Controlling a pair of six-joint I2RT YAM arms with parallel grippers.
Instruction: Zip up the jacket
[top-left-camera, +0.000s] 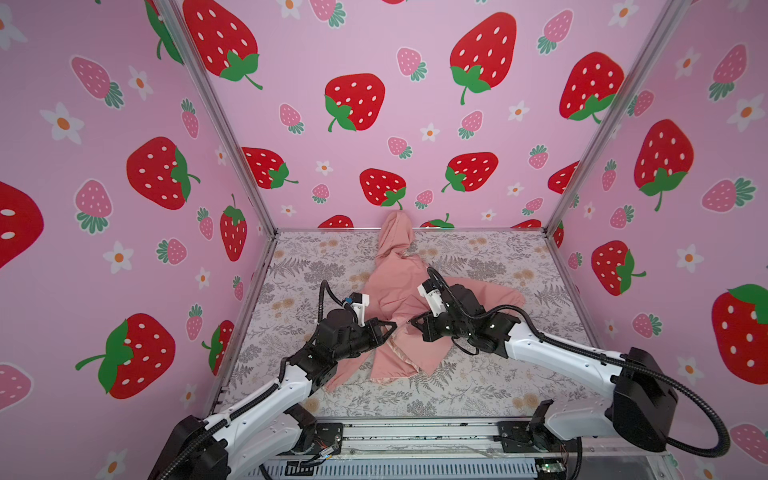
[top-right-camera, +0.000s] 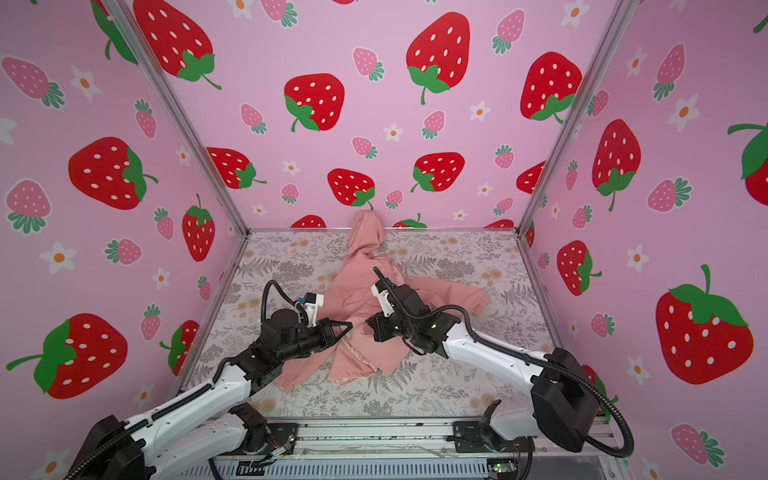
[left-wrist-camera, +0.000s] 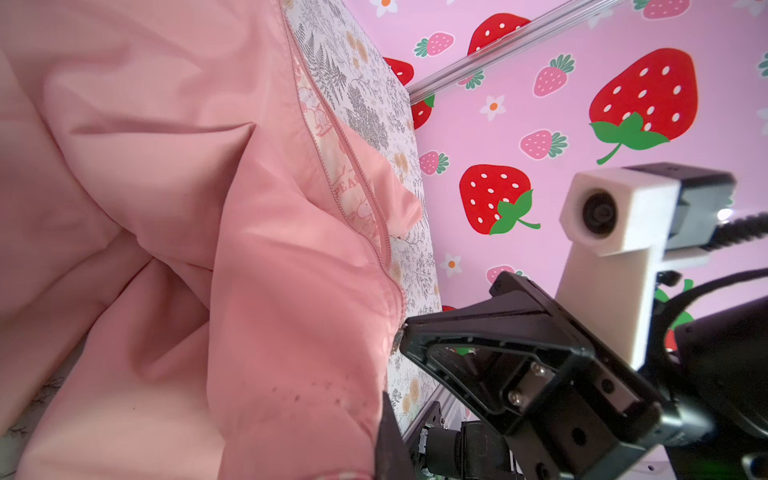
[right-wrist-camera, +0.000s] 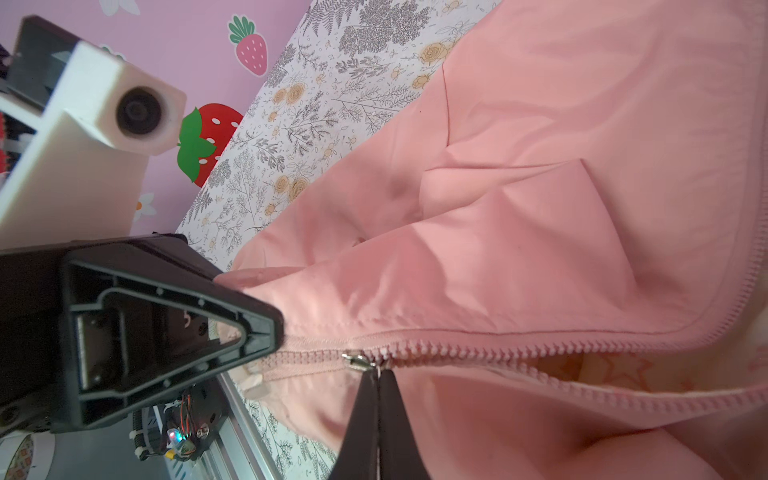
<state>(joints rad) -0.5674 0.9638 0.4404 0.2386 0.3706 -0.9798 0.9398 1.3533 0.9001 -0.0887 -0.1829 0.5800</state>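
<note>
Here, a salmon-pink hooded jacket of soft, creased fabric lies spread on the floral-printed table. Its pointed hood rests against the strawberry-patterned back wall, and one sleeve is flung toward the right. The white left arm and right arm reach in low from the near edge, and their tips almost meet over the jacket's lower front. The left gripper, its black triangular fingers closed, pinches the fabric at the joined end of the zipper. The right gripper presses its slim dark fingers together on the small silver zipper pull. Beyond the pull, the pink teeth part and show the cream lining, which is printed in pink.
</note>
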